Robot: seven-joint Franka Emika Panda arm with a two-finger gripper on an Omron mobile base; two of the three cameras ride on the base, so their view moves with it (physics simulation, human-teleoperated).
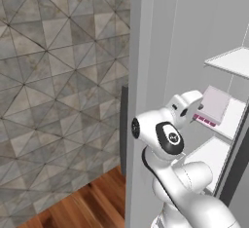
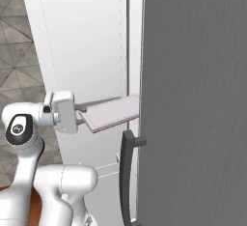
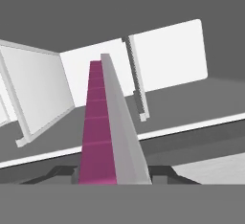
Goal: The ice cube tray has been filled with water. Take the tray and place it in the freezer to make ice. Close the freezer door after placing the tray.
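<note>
Starting at the far left of the left base view there's the stone-tiled wall with a strip of wood floor under it, then the edge of the freezer door standing open, and right of that the open freezer with its white shelves. The robot's white arm comes up from the lower right and reaches into the compartment, and the ice cube tray sits at the end of it, tilted, hanging just above the front edge of the middle shelf rather than lying flat on it, pinkish side facing down and out. From the right base view the order is arm on the left, then the claw, then the tray sticking out to the right like a flat slab, its far end passing behind the plain grey right door with the dark bar handle below it. The claw is clamped shut on the tray's near short end, one finger above and one below. In the hand view the tray runs straight away from the camera edge-on, magenta face on the left, pale grey face on the right, with the dark finger tips pressed against it on both sides at the bottom, and white freezer shelves beyond.
</note>
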